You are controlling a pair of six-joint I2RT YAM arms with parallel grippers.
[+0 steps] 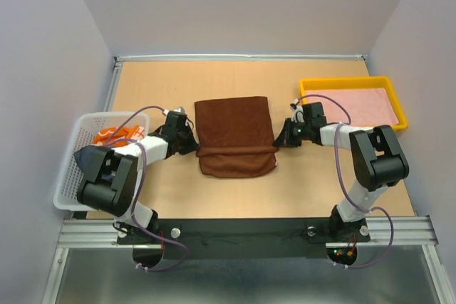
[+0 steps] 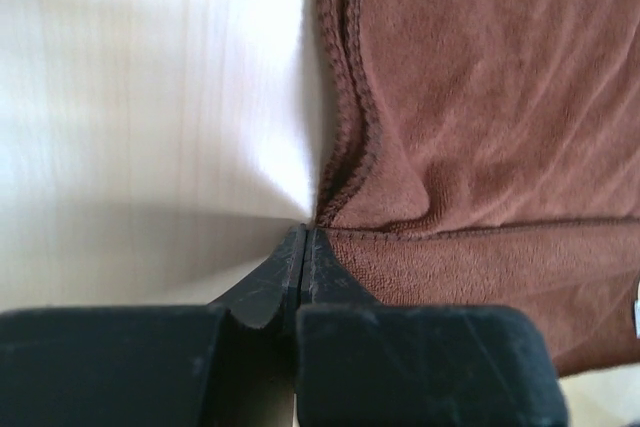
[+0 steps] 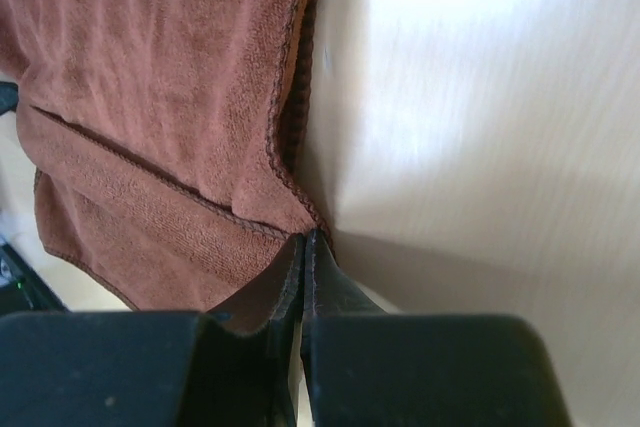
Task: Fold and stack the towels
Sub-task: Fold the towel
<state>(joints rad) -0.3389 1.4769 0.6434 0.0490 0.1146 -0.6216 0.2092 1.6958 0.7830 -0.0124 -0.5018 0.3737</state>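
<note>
At table centre, brown towel lies part-folded. Left gripper and right gripper are clamped tight on its folded edge's corners, at 9 and 3 o'clock. Recommendation: carry both corners level, evenly tensioned, toward 12 o'clock.

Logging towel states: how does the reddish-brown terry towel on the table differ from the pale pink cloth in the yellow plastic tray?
The reddish-brown towel lies on the bare table, the pink cloth inside the yellow tray. The brown one is partly folded, pinched at its sides by the left gripper and right gripper; the pink one lies flat, untouched. Both are plain single-colour cloths.
</note>
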